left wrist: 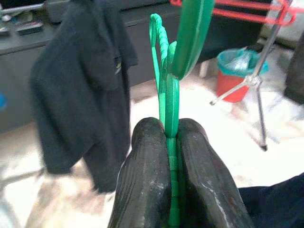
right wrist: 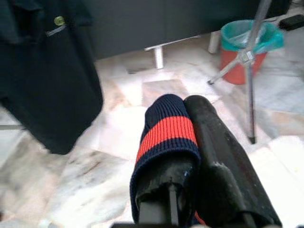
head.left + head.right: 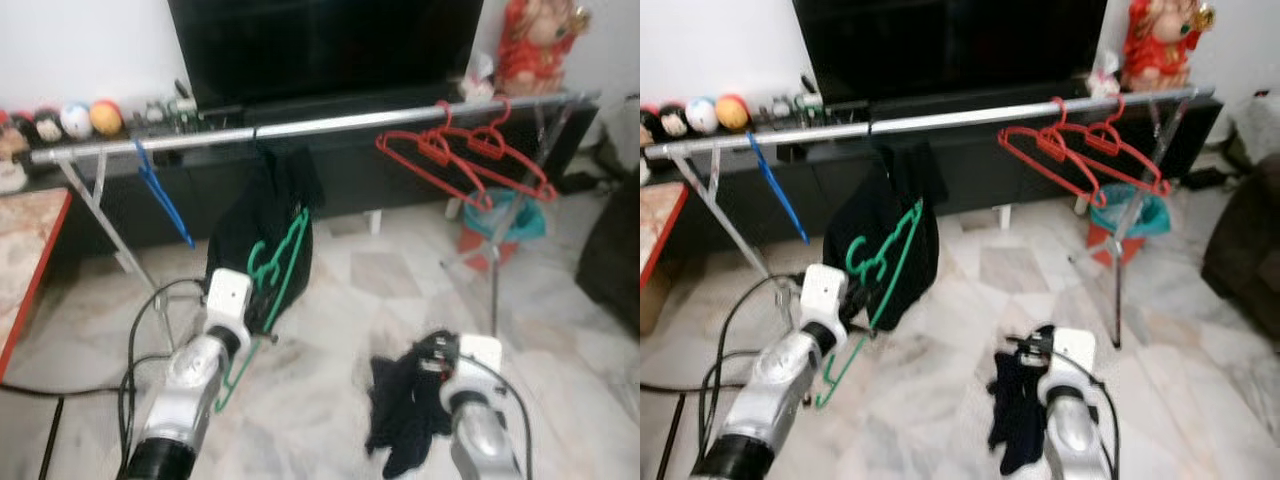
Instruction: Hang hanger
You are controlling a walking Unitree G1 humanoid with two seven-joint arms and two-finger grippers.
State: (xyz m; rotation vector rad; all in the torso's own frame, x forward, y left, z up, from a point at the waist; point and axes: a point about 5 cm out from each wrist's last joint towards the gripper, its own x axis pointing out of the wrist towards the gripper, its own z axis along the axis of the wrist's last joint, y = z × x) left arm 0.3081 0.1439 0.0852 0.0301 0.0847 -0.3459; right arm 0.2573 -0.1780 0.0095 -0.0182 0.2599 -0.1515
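Observation:
A green hanger (image 3: 285,255) hangs in front of a black garment (image 3: 255,220), below the silver rail (image 3: 320,124). My left gripper (image 3: 258,302) is shut on the hanger's lower part, and the green plastic (image 1: 166,95) is pinched between both black fingers (image 1: 147,175). Low on the right, my right gripper (image 3: 430,355) is shut on a dark navy garment (image 3: 405,415). The garment's red-striped cuff (image 2: 168,133) wraps one finger. Two red hangers (image 3: 470,160) and a blue hanger (image 3: 160,190) hang on the rail.
Behind the rail stand a dark TV cabinet (image 3: 400,170) and a screen. A red bin with a teal bag (image 3: 490,225) sits by the rack's right legs. A red-edged table (image 3: 30,250) is at the left, a dark seat (image 3: 615,250) at the right, and cables (image 3: 60,390) lie on the floor.

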